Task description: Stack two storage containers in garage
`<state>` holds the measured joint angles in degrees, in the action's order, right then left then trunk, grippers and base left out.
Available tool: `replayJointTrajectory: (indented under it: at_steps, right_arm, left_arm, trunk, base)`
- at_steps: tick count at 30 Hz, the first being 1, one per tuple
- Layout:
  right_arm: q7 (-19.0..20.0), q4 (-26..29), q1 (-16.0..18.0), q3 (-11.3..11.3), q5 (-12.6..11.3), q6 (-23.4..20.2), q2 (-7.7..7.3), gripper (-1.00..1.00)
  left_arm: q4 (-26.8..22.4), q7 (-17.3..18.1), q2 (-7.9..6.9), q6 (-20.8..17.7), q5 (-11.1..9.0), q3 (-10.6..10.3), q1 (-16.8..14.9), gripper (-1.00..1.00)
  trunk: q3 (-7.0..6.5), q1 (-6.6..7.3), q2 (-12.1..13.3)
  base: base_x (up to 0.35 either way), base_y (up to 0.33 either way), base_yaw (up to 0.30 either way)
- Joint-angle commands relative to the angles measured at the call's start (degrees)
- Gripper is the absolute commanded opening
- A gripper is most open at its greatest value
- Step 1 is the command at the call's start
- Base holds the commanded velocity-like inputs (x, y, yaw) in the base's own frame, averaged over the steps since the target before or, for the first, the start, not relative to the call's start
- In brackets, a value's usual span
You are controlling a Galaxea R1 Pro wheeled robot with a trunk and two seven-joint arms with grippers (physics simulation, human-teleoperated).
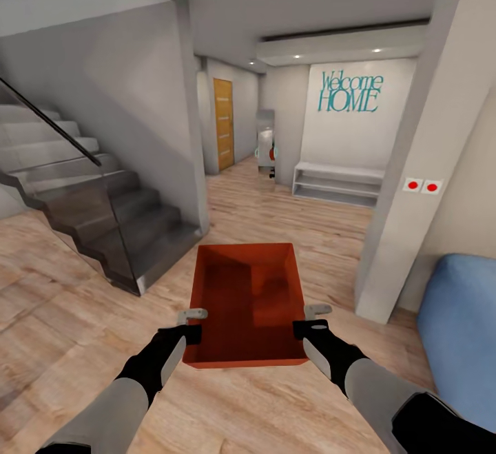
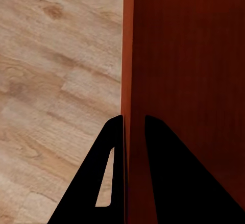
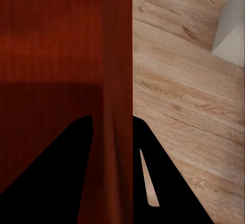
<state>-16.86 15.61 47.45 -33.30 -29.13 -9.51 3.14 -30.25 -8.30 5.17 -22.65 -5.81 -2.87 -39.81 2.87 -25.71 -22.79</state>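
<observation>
My left end effector (image 1: 195,324) and right end effector (image 1: 313,320) pinch opposite walls of the container (image 1: 249,289), which seems stiff and light.

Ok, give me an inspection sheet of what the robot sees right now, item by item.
Surface: light wood plank floor.
Job's things: one orange-red bin, open top, carried level between both arms above the floor.
Clutter: nothing seen.
Grippers: left tool pinches the bin's left wall; right tool pinches its right wall.
Cables: nothing seen.
Surroundings: grey stairs at left, orange-brown door down the hall, white shelf under Welcome HOME lettering, blue sofa at right.
</observation>
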Motion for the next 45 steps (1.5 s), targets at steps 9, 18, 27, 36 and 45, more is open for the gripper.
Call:
replayJointTrajectory:
  at_steps: [9,18,27,36,45]
  right_arm:
    - [-0.6,0.0,0.0,-0.8,-0.1,-0.4,-0.15,-1.00]
    - [-0.6,0.0,0.0,-0.8,-0.2,-0.4,-0.12,-1.00]
    - [-0.6,0.0,0.0,-0.8,-0.2,-0.4,-0.22,-1.00]
    - [-0.6,-0.1,0.0,-0.8,-0.3,-0.3,-0.26,-1.00]
    - [-0.6,-0.1,0.0,-0.8,-0.3,-0.3,-0.24,-1.00]
  left_arm:
    - [-0.2,-0.7,0.01,-0.4,1.3,0.6,-0.1,-1.00]
    - [-0.2,-0.6,0.03,-0.3,1.3,0.5,-0.1,-1.00]
    - [0.0,-0.6,0.06,-0.3,1.3,0.5,-0.1,-1.00]
    - [0.1,-0.4,0.01,-0.3,1.3,0.5,-0.1,-1.00]
    - [0.3,-0.4,0.03,-0.3,1.3,0.6,-0.1,-1.00]
  trunk:
    - [0.13,-0.07,-0.1]
    - [0.13,-0.07,-0.1]
    - [0.13,-0.07,-0.1]
    - [0.13,-0.07,-0.1]
    - [0.13,-0.07,-0.1]
  base:
    - [0.323,0.000,0.000]
    - [0.323,0.000,0.000]
    - [0.323,0.000,0.000]
    - [0.323,0.000,-0.128]
    - [0.323,0.000,-0.031]
